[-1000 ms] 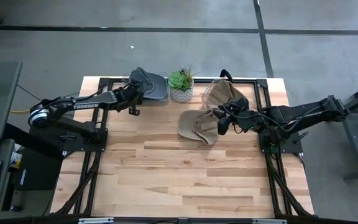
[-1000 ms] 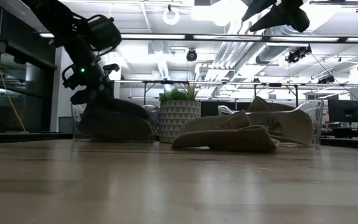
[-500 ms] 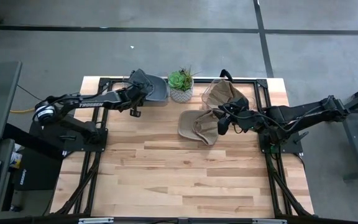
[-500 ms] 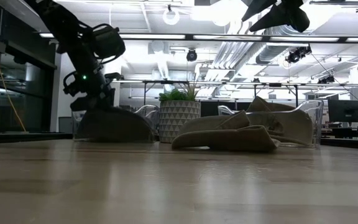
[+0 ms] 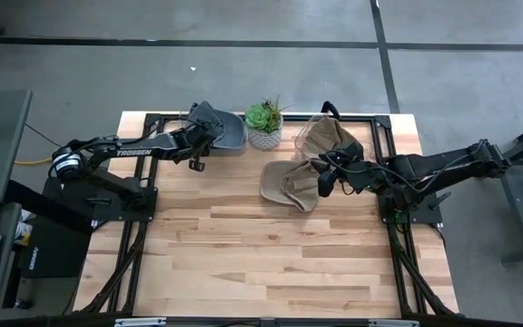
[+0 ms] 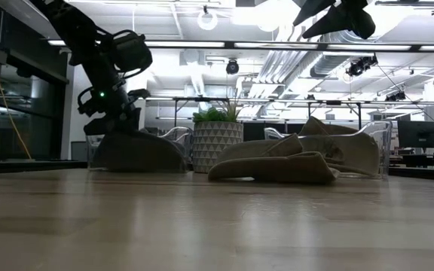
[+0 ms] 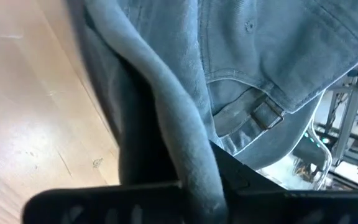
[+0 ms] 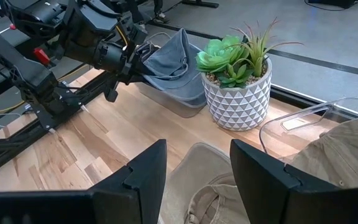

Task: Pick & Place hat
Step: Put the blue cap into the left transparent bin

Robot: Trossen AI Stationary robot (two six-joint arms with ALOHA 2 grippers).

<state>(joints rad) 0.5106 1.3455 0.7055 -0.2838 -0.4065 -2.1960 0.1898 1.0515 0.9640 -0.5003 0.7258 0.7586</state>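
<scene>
A grey-blue hat (image 5: 223, 127) lies in a clear bin (image 8: 166, 102) at the table's far left, beside a potted plant. My left gripper (image 5: 201, 136) is shut on its near-left edge. A beige hat (image 5: 289, 184) lies flat on the table near the middle. My right gripper (image 5: 323, 182) hovers open above the right side of that hat, seen below the fingers in the right wrist view (image 8: 213, 186). Another beige hat (image 5: 332, 136) sits in a second clear bin (image 8: 303, 121) at the far right. My left gripper pinches a thick rolled edge of the grey hat (image 7: 176, 118) between its two fingers (image 7: 142, 149), not far from the back strap's buckle (image 7: 263, 115). The fingers slant down from the table's left. The hat rests in the clear bin, with the held edge raised.
A succulent in a white patterned pot (image 5: 264, 127) stands between the two bins. Black frame rails (image 5: 143, 227) run along the table's left and right sides. Bare wooden tabletop (image 5: 271, 263) fills the near half.
My left gripper has tipped and sunk a little, and the grey hat has settled lower and flatter in its bin. My right gripper has kept still.
</scene>
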